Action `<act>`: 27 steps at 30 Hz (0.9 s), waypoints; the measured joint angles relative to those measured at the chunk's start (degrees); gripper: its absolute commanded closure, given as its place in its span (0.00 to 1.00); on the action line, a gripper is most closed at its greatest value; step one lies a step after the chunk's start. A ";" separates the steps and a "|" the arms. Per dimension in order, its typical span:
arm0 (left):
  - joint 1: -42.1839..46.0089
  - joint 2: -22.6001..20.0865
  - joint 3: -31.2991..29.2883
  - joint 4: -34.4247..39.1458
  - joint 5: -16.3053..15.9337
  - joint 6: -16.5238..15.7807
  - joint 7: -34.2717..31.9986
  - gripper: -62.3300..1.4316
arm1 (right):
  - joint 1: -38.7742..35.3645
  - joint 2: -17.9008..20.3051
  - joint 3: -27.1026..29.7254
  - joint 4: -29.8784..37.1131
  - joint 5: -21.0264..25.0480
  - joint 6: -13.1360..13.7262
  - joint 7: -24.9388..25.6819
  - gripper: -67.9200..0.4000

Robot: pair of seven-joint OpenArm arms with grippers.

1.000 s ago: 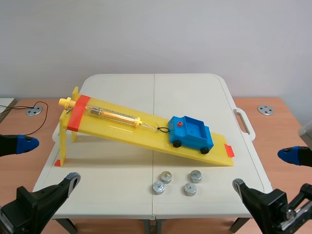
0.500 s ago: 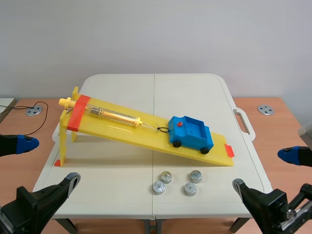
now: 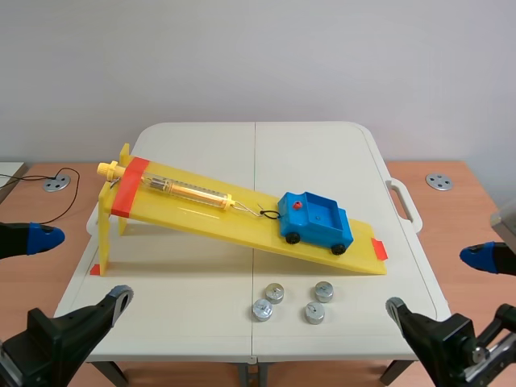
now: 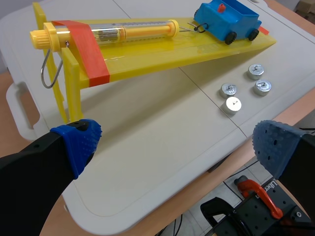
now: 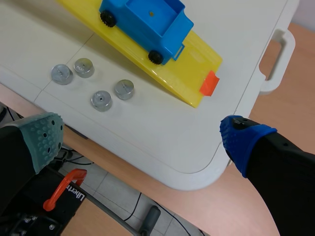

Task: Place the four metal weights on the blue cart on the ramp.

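A blue cart (image 3: 316, 219) (image 4: 227, 19) (image 5: 145, 22) stands low on the yellow ramp (image 3: 201, 216) (image 4: 147, 49), its tray empty. Several small round metal weights lie on the white table in front of the ramp's low end; one weight (image 3: 275, 292) is at the group's back left, another weight (image 3: 314, 313) at its front right. They also show in the wrist views as a cluster of weights (image 4: 231, 104) (image 5: 101, 100). My left gripper (image 3: 81, 268) (image 4: 174, 142) is open over the table's near left corner. My right gripper (image 3: 435, 282) (image 5: 142, 135) is open over the near right corner.
A yellow spring scale (image 3: 189, 192) lies on the ramp, tied to the cart's front by a black cord. The table has a handle (image 3: 403, 205) on its right edge. Metal discs (image 3: 56, 184) (image 3: 439, 181) sit on the wooden desk at both sides.
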 measured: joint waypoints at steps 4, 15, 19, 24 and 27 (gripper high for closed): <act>0.00 0.00 0.00 0.00 0.00 0.00 2.12 0.00 | 1.60 -0.02 0.00 0.00 0.02 0.04 -2.47 0.03; -0.11 1.25 0.00 0.00 -0.02 0.00 8.72 0.28 | 6.19 -0.59 -2.01 0.00 0.02 0.61 -7.15 0.05; -0.50 3.10 0.00 0.00 -0.02 0.00 9.90 0.49 | 9.05 -2.40 -5.88 0.00 -0.42 0.61 -10.73 0.05; -1.29 5.16 0.00 0.00 -0.02 0.00 10.54 0.73 | 12.28 -5.01 -11.13 0.00 -3.63 0.59 -12.48 0.15; -1.29 6.08 0.00 0.00 0.00 0.00 10.54 0.90 | 14.01 -6.29 -13.84 -0.15 -6.12 0.61 -12.76 0.25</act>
